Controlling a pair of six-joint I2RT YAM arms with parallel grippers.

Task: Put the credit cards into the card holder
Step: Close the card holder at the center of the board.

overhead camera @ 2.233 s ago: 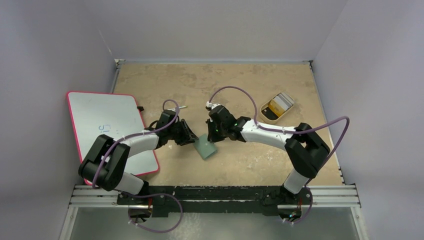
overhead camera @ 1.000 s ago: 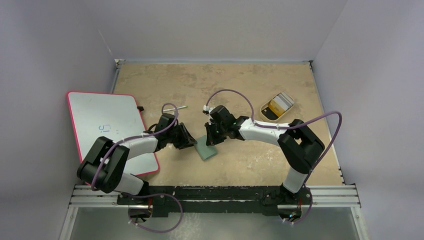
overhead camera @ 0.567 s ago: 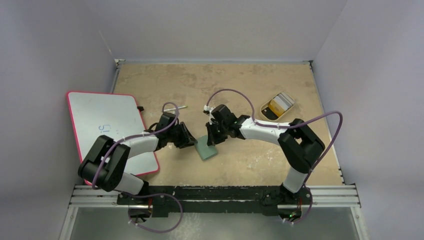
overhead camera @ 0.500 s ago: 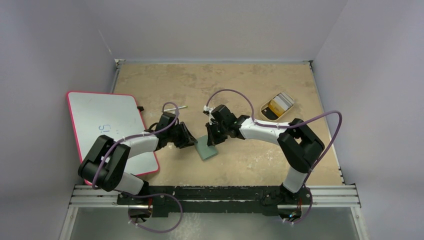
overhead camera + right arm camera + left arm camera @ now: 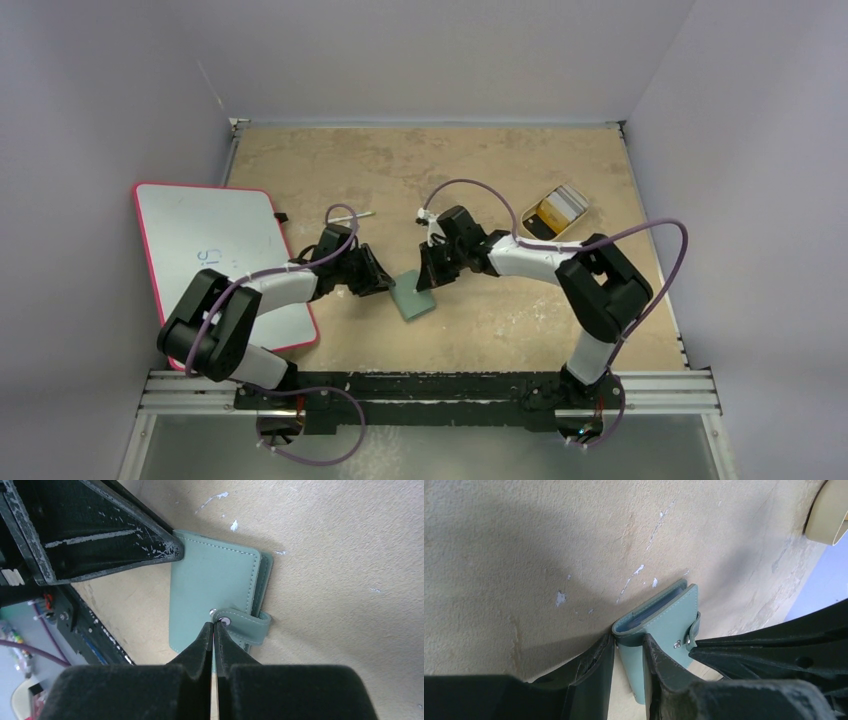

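The card holder, a grey-green wallet folded shut, lies flat at the table's middle. It also shows in the left wrist view and the right wrist view. My left gripper is closed across its spine corner. My right gripper is shut, its tips pinching the end of the snap strap. The two snap studs sit apart. The credit cards, yellow, black and white-grey, lie in the tan tray at the back right.
A pink-rimmed whiteboard lies at the left under the left arm. A thin pen lies behind the left gripper. The tan tray's edge shows in the left wrist view. Walls close in the table.
My right wrist has turned and come down a little, its tips staying at the strap. The wallet and the left gripper have hardly moved.
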